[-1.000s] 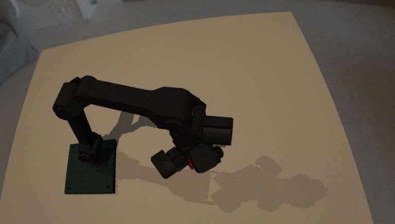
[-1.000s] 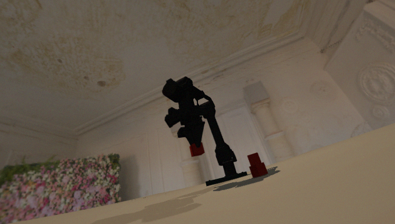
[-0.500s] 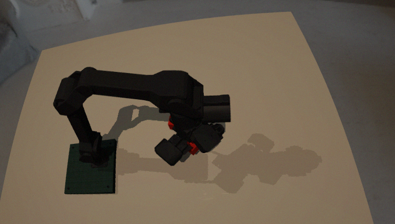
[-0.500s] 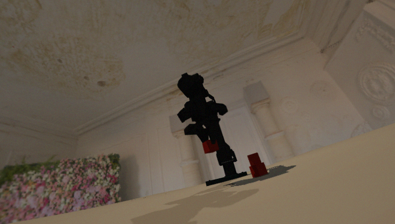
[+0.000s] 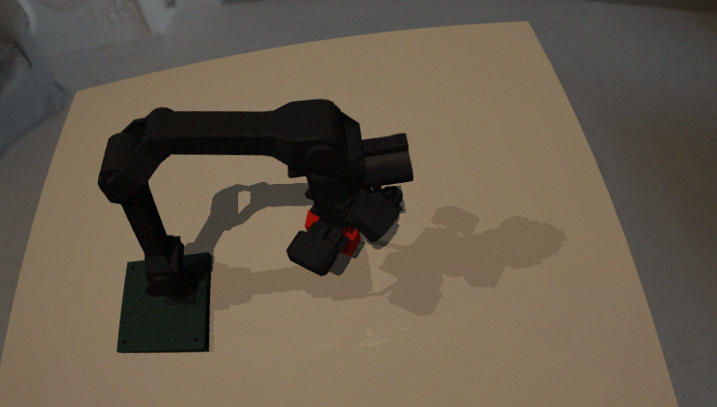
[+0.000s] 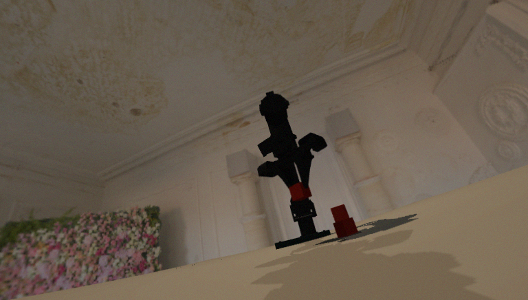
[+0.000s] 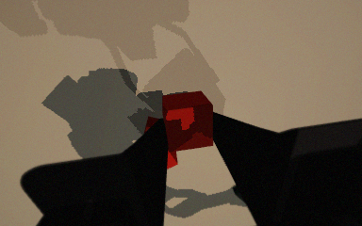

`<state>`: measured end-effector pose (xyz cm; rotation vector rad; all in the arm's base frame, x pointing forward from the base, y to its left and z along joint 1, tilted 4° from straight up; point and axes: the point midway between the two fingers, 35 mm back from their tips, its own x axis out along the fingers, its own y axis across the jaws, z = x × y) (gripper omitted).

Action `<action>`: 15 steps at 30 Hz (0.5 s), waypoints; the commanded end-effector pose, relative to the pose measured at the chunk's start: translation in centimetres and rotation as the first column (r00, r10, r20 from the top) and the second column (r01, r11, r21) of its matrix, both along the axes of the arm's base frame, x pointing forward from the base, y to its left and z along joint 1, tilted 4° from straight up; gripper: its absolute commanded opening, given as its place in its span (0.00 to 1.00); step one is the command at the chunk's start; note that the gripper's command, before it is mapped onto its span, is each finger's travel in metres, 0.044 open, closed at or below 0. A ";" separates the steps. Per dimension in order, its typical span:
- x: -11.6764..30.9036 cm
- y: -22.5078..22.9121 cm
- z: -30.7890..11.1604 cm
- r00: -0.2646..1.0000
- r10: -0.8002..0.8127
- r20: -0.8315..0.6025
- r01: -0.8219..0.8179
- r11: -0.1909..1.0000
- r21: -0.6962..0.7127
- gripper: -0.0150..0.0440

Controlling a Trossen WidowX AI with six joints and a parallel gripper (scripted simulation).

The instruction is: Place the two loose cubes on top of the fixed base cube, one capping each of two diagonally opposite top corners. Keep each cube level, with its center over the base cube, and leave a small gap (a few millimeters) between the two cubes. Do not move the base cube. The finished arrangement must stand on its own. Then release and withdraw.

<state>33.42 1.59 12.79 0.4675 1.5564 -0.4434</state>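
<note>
My gripper is shut on a red loose cube, which hangs in the air between the fingertips. In the exterior view the held cube is left of and higher than the red stack. The other loose cube rests on top of the base cube, shifted off its centre. In the top view the gripper hides most of the stack. In the wrist view two small red parts of the stack show behind and below the left finger; the rest is hidden.
The arm stands on a dark green mounting plate at the left in the top view. Dark shadows of the arm fall on the tan table around and to the right of the stack.
</note>
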 end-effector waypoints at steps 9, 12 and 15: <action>-0.7 3.5 -0.2 0.984 0.176 0.004 -0.176 0.984 0.007 0.43; -1.0 4.4 -0.2 0.976 0.218 0.005 -0.218 0.976 0.008 0.43; -1.2 5.2 -0.2 0.966 0.259 0.007 -0.259 0.966 0.008 0.43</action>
